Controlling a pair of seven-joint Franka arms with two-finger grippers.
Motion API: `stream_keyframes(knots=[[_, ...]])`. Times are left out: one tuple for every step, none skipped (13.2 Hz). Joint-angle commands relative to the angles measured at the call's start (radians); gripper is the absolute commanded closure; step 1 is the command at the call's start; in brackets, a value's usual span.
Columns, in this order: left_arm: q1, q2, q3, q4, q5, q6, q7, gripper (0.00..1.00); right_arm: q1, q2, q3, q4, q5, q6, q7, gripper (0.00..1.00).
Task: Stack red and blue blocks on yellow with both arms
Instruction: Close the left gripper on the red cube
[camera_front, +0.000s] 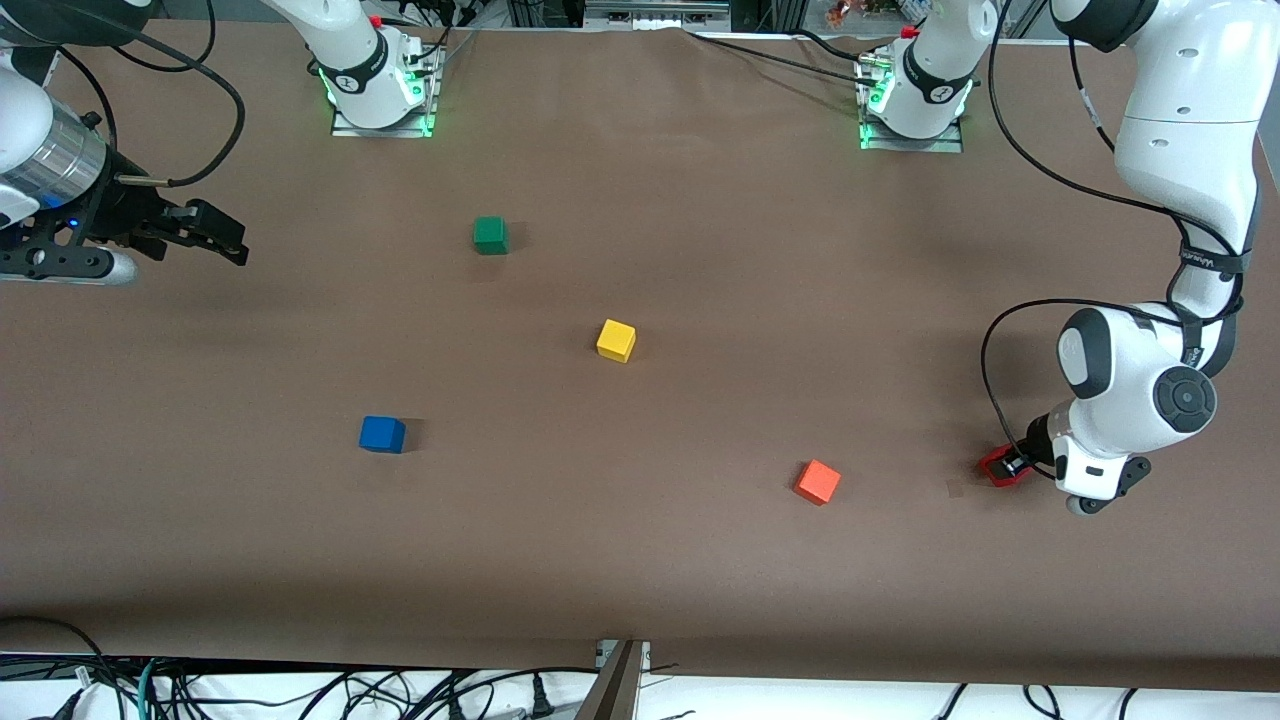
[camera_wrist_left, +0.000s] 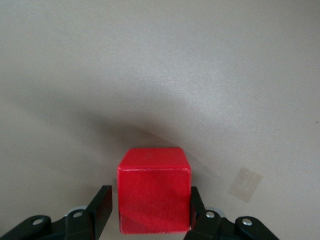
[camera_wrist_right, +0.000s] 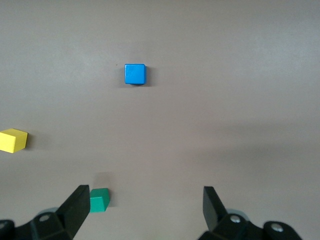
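Left arm at red block, nothing stacked yet.
Nearest the front cam: left gripper (camera_wrist_left: 150, 212) low at the left arm's end of the bench (camera_front: 640, 560), fingers (camera_wrist_left: 100, 205) either side of the red block (camera_wrist_left: 154, 197), one touching, one w/ a sliver of gap; grip not firm yet by the look. Orange-red cube (camera_front: 818, 482) beside it. Blue block (camera_front: 382, 434) untouched, then yellow (camera_front: 616, 340) bare, green cube (camera_front: 490, 235) farthest. Right gripper (camera_wrist_right: 145, 210) waits, fingers apart. No containers.
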Motion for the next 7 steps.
stream_keyframes(knots=[[0.005, -0.019, -0.004, -0.012, 0.022, 0.005, -0.001, 0.43, -0.005, -0.003, 0.004, 0.004, 0.001, 0.0, -0.009, 0.0], [0.005, -0.02, -0.004, -0.011, 0.022, 0.004, -0.001, 0.46, -0.005, -0.001, 0.004, 0.004, 0.001, 0.0, -0.008, 0.0], [0.0, -0.024, -0.006, -0.008, 0.023, 0.001, 0.004, 0.47, -0.005, -0.003, 0.004, 0.004, 0.001, 0.0, -0.009, 0.0], [-0.004, -0.028, -0.015, -0.001, 0.023, -0.002, 0.013, 0.49, -0.005, -0.004, 0.004, 0.004, 0.001, -0.002, -0.009, 0.0], [-0.02, -0.046, -0.018, -0.001, 0.023, -0.002, 0.031, 0.52, -0.005, -0.004, 0.004, 0.004, 0.001, -0.003, -0.009, 0.0], [-0.05, -0.057, -0.013, -0.001, 0.028, -0.005, 0.054, 0.58, -0.005, -0.004, 0.004, 0.004, 0.001, -0.002, -0.009, 0.0], [-0.067, -0.069, -0.016, 0.0, 0.051, -0.005, 0.08, 0.61, -0.005, -0.001, 0.004, 0.004, 0.001, 0.001, -0.011, 0.0]])
